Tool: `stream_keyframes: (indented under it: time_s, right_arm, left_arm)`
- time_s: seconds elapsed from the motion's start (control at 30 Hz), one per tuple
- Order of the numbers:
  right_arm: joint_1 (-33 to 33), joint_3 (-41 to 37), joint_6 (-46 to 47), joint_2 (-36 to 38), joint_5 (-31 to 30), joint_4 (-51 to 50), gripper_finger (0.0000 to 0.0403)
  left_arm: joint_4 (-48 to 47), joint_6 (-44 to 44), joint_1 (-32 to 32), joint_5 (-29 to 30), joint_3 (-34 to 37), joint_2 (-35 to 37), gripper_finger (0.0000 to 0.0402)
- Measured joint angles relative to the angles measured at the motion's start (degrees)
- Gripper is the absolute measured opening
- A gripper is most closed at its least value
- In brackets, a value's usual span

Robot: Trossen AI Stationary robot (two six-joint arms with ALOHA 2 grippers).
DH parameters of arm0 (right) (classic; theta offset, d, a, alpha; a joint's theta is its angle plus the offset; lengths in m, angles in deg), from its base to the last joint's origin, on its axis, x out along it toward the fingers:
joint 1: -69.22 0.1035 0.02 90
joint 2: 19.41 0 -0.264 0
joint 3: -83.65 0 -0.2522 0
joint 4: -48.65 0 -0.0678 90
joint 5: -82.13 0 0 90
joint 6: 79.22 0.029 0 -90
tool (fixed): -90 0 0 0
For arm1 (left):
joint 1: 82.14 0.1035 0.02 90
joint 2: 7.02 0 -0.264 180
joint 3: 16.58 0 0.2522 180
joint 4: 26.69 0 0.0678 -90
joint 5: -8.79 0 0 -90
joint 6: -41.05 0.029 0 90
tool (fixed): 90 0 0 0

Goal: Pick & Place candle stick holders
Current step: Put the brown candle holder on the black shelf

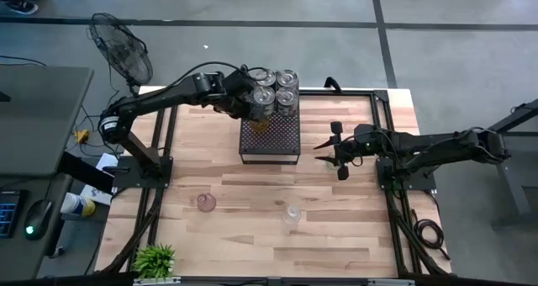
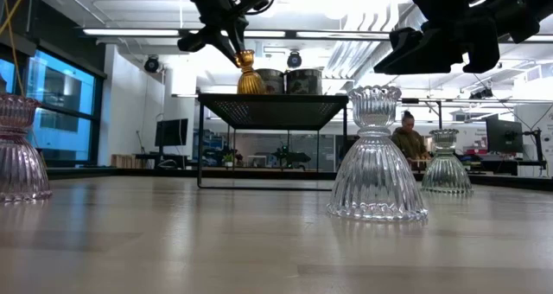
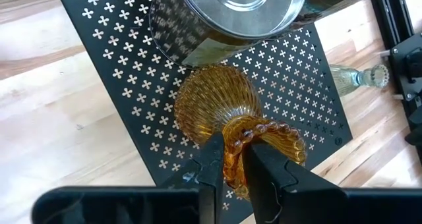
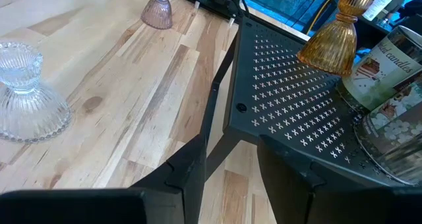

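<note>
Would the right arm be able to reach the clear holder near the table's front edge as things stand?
Probably yes: the right gripper is open and empty beside the tray, and only bare tabletop seems to lie between it and the clear holder.

Amber ribbed holder (image 3: 221, 109) over tray, pinkish holder (image 1: 206, 203) and clear holder (image 1: 291, 213) upright on table

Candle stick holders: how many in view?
4. Amber ribbed glass one in left gripper over black perforated tray; pink, clear and second clear glass ones on table. Others may hide.
</note>
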Motion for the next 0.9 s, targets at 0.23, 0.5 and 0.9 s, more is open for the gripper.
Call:
stream_keyframes:
  time_s: [0.23, 0.5, 0.9]
  right_arm:
    - [0.00, 0.00, 0.00, 0.00, 0.00, 0.00, 0.0129]
    - [0.02, 0.00, 0.02, 0.00, 0.02, -0.04, 0.0129]
    - [0.02, 0.00, 0.02, 0.00, 0.02, -0.03, 0.0129]
  left_arm:
    - [0.10, 0.92, -0.02, -1.14, 0.09, -0.70, 0.0044]
    - [0.93, 2.00, 0.74, -1.80, -0.02, -1.55, 0.0044]
    - [0.32, 2.20, 0.74, -2.78, -0.02, -1.59, 0.0066]
